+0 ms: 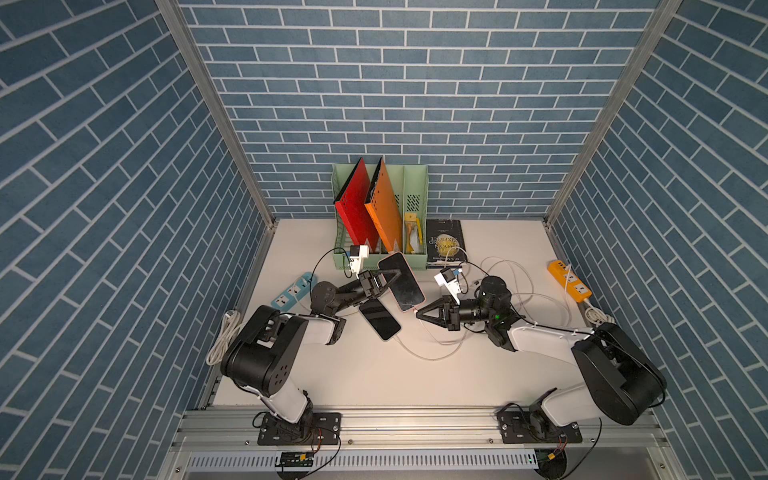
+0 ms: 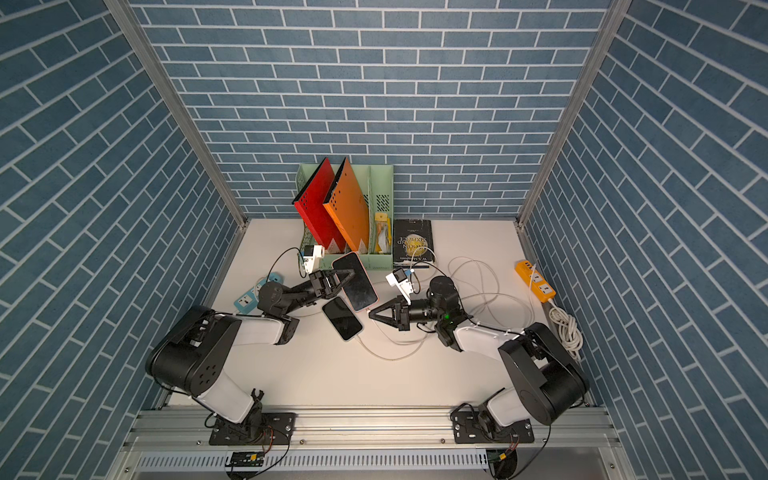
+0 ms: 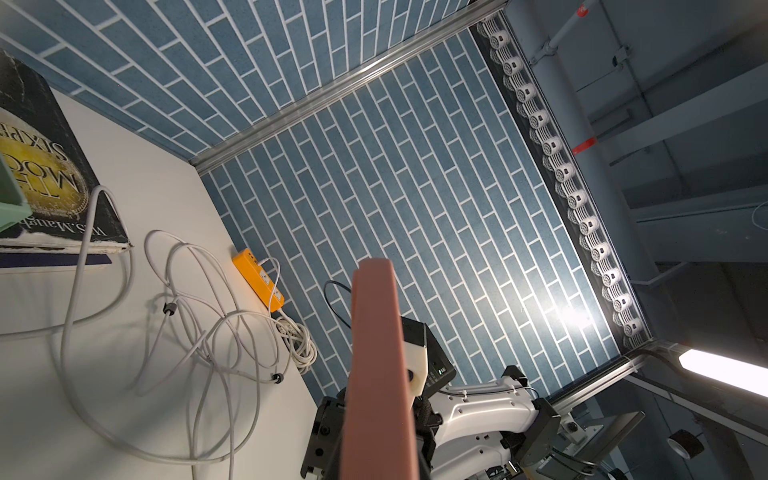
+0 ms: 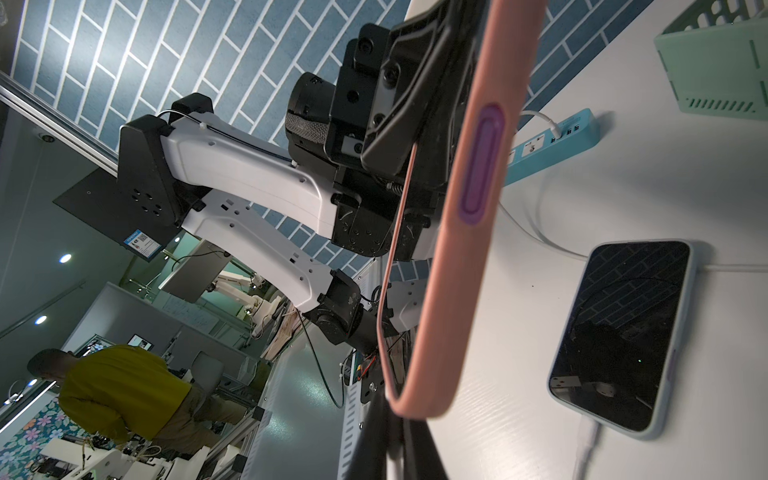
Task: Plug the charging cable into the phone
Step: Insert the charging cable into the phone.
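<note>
While L tool (image 1: 397, 273) grips phone (image 1: 405, 286), R tool (image 1: 419, 314) pinches cable (image 1: 414, 310).

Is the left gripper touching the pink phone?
Touching. In a top view the left gripper clamps the edge of the raised pink phone.

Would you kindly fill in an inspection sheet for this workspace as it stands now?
Surface: white table, no spills seen.
Job's things: pink-cased phone lifted off the table; charging cable plug at its lower end, seating cannot be told.
Clutter: second phone lying flat, already cabled; green file rack with red and orange folders; book.
Grippers: left gripper shut on the pink-cased phone; right gripper shut at the plug, grip unclear.
Cables: loose white loops; blue power strip; orange power strip.
Surroundings: blue brick-pattern walls; person in yellow beyond the cell.
</note>
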`<state>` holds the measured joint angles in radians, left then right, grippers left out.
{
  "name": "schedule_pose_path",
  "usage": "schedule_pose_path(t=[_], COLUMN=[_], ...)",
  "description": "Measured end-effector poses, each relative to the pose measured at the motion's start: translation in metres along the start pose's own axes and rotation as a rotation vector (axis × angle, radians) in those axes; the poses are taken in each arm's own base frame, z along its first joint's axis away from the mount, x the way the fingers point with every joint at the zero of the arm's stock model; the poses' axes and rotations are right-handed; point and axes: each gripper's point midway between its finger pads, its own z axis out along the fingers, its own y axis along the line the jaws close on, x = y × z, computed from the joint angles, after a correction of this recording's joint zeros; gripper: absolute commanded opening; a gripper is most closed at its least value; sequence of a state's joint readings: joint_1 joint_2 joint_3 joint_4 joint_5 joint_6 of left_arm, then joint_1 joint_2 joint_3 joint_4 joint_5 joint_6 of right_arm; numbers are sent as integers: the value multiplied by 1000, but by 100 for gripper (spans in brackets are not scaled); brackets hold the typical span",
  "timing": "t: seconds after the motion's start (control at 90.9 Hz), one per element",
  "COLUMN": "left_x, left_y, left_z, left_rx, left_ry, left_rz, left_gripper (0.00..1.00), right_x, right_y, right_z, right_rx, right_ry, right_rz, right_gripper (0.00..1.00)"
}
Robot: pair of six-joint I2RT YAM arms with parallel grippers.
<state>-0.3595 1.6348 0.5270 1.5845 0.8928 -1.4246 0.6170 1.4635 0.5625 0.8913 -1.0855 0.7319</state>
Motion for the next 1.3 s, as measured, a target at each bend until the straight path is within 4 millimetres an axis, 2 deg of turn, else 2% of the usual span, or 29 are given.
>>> schedule_pose_path(t=[1.298], left_x=[4], left_y=[3], left_z=[-7], left_rx=[-7], left_ry=[-11], left_rz=[25], left_gripper=[0], right_x=[0], right_y=[-1], right_z=[0], right_rx=[-7], right_ry=[3], right_rz=[54], right_gripper=[0])
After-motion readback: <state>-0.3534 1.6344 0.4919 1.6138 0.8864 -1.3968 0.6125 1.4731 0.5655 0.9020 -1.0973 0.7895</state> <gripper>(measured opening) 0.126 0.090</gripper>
